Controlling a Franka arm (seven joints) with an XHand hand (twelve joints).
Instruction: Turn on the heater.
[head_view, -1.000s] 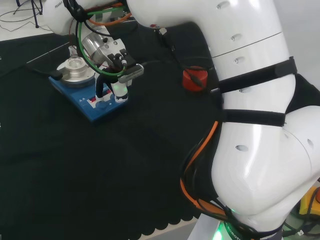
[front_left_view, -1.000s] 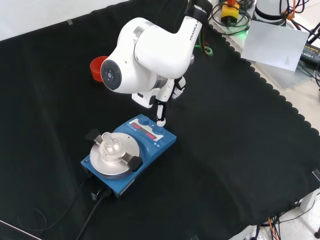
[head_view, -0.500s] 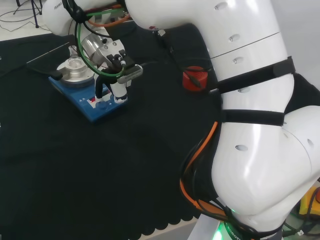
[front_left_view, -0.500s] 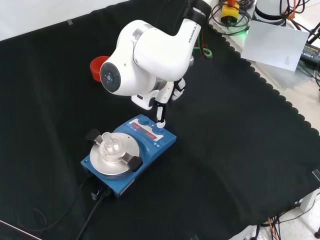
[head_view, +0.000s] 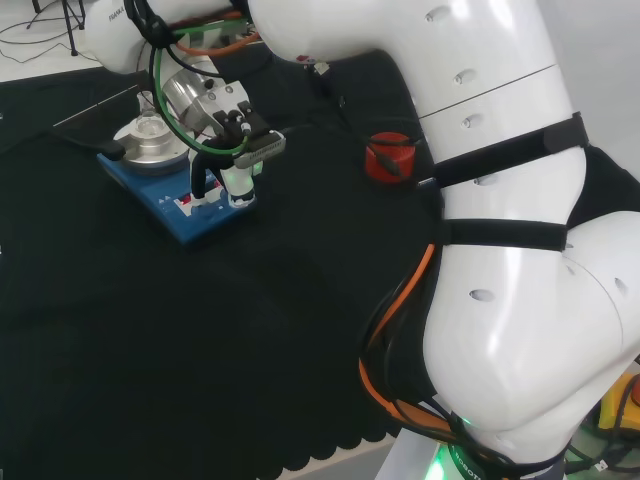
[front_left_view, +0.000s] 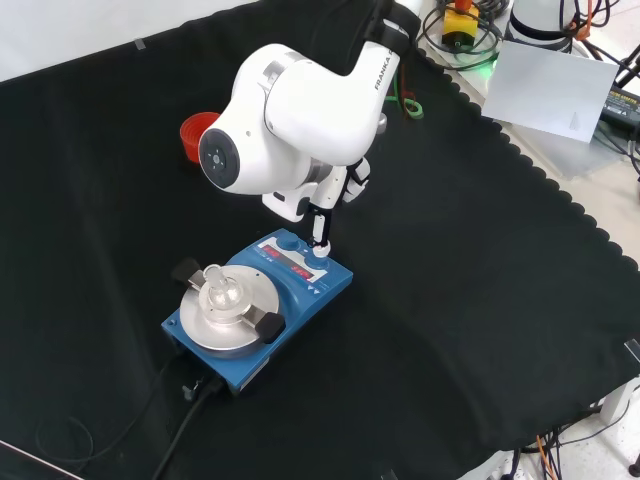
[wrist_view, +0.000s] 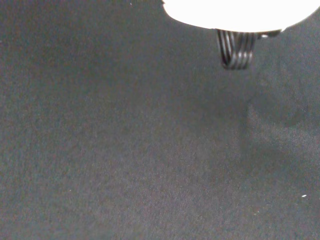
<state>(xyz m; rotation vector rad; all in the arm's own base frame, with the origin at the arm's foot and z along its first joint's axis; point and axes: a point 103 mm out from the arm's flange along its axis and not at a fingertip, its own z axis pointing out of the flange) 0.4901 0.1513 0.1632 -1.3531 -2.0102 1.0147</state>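
One blue heater (front_left_view: 262, 310): silver round plate, red displays, blue knobs.

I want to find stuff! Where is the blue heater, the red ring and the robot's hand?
blue heater (front_left_view: 325, 288): front view, blue front panel.
red ring (head_view: 389, 158): head view, its top.
hand (front_left_view: 320, 226): front view, finger reaching down to heater.

**Black cloth, busy edges**

Black cloth (front_left_view: 480, 330) covers the bench, scalloped hem along the front view's right side. Upper right there, a white sheet (front_left_view: 548, 88) lies among tangled cables (front_left_view: 470, 45). Upper left of the head view, pale floor (head_view: 40, 40) with dark cords
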